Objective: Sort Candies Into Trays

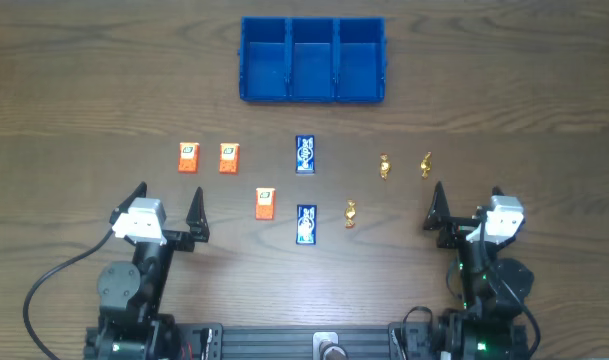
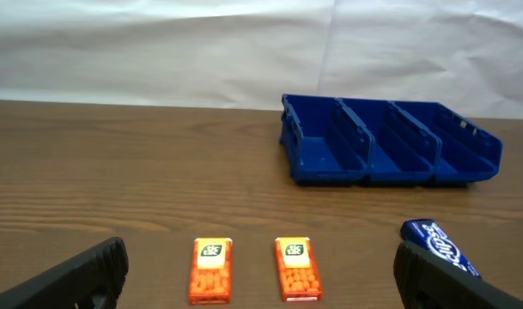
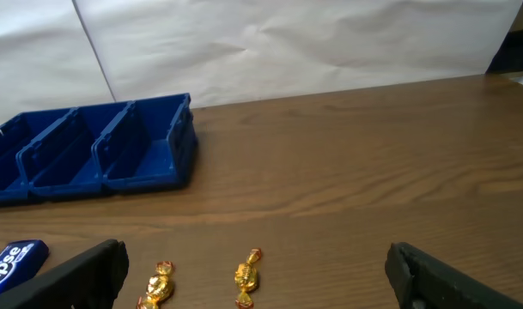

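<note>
Just beyond left hand, orange candies, untouched

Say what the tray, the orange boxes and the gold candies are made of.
Tray: moulded plastic, likely; uniform blue, thin stiff walls, slight sheen. Orange boxes: apparently clear hard plastic; small pellets show through below a label. Gold candies: foil or metallised film wrap, by the shiny gold and twisted ends.
</note>
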